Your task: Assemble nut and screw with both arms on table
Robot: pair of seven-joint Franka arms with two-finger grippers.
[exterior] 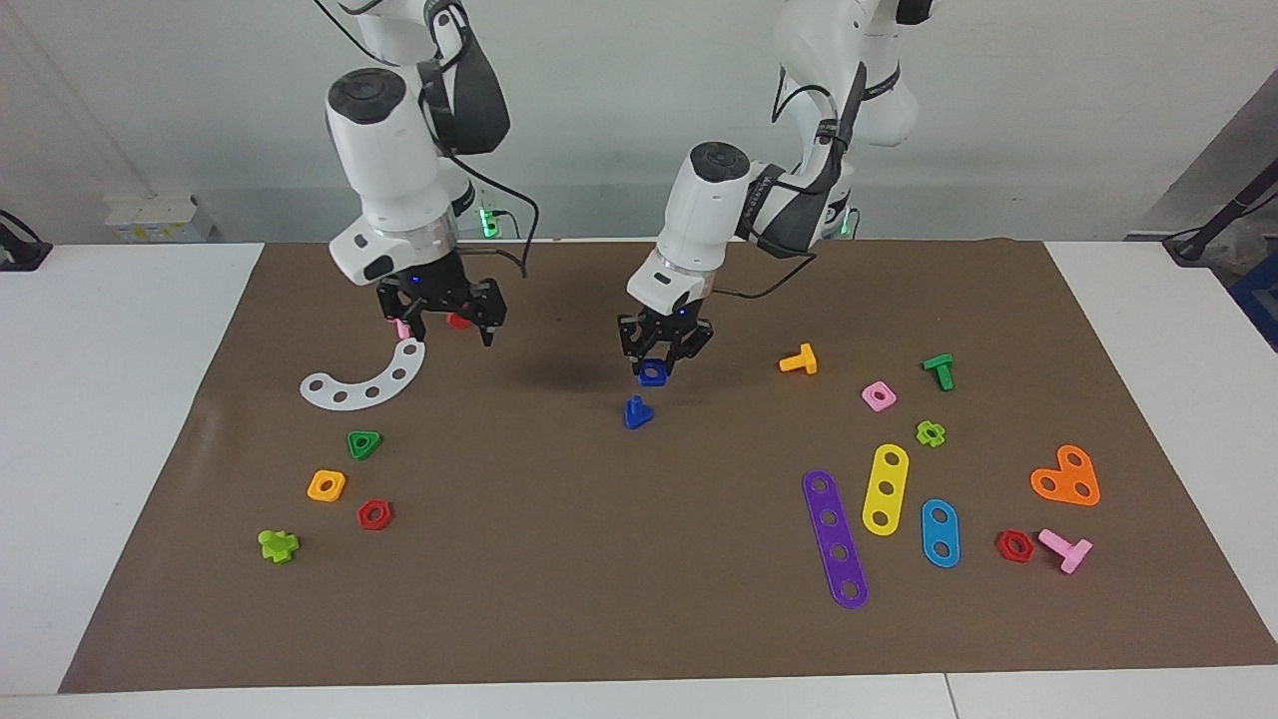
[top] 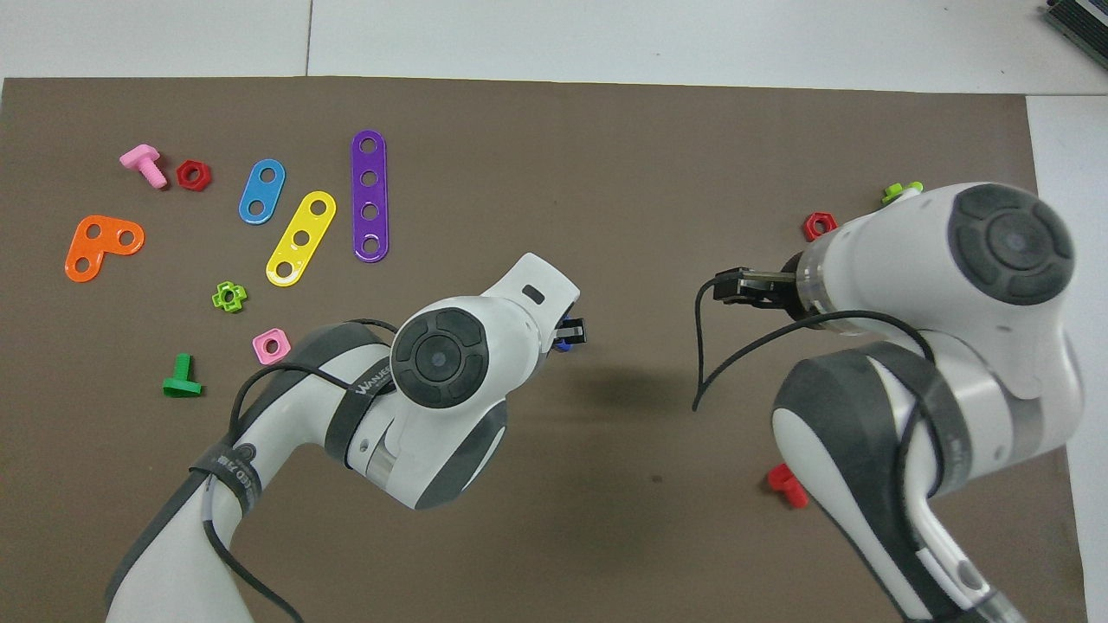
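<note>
— Where's the blue bolt?

— The screw [exterior: 636, 411] stands by itself on the brown mat [exterior: 599, 559] in the middle of the table [exterior: 120, 399], head down and stem up, with nothing gripping it.

— And the nut?

— The left gripper [exterior: 662, 365] holds it. The dark blue square nut [exterior: 652, 373] is pinched between its fingertips, in the air just over the screw. From here the two pieces look apart, though I can't be sure how much gap there is.

— Can you check that from overhead?

— Hardly. The left arm's wrist covers that spot; only a sliver of blue shows at the left gripper's [top: 567, 333] tip.

— What about the other arm?

— The right gripper [exterior: 451, 322] is raised toward its own end of the table, fingers spread wide and holding nothing. It hangs over the pink bolt [exterior: 402, 326] and red bolt [exterior: 458, 321], above one end of the white curved strip [exterior: 365, 382].

— Anything near the screw?

— An orange bolt [exterior: 800, 360] lies toward the left arm's end, well apart from it, with the pink square nut [exterior: 879, 396] past that.
</note>
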